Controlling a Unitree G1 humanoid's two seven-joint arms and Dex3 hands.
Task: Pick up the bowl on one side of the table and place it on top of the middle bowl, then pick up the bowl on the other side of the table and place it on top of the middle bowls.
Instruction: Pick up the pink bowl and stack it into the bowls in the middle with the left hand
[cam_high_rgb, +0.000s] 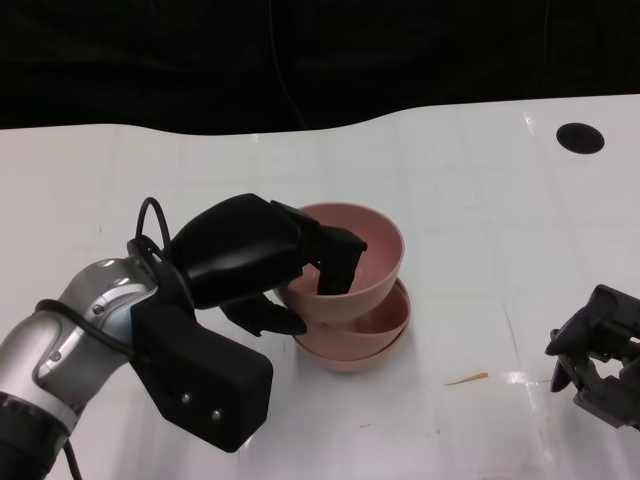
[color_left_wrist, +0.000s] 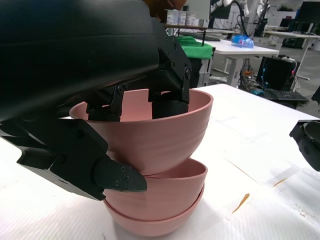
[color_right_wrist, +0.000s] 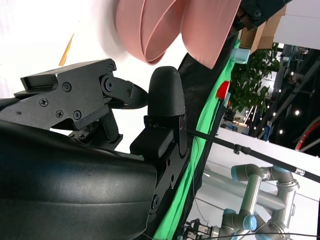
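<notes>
At lower left of the head view, the silver left forearm (cam_high_rgb: 70, 340) came in over the white tabletop (cam_high_rgb: 480, 300). Left hand (cam_high_rgb: 250, 260) gripped the top pink bowl (cam_high_rgb: 365, 260) by its rim: fingers (cam_high_rgb: 340, 262) hooked inside the bowl, thumb (color_left_wrist: 117, 177) pressed against the outer wall. That bowl sat tilted in the stack of two pink bowls (cam_high_rgb: 355, 335) near frame centre, resting on the upper one. At lower right, the right hand (cam_high_rgb: 600, 355) lay well apart from the stack, holding nothing, fingers nearly closed. Small orange streak (cam_high_rgb: 466, 379) on the tabletop between stack and right hand. Farther back, upper right, a dark round hole (cam_high_rgb: 580, 138) in the tabletop.
</notes>
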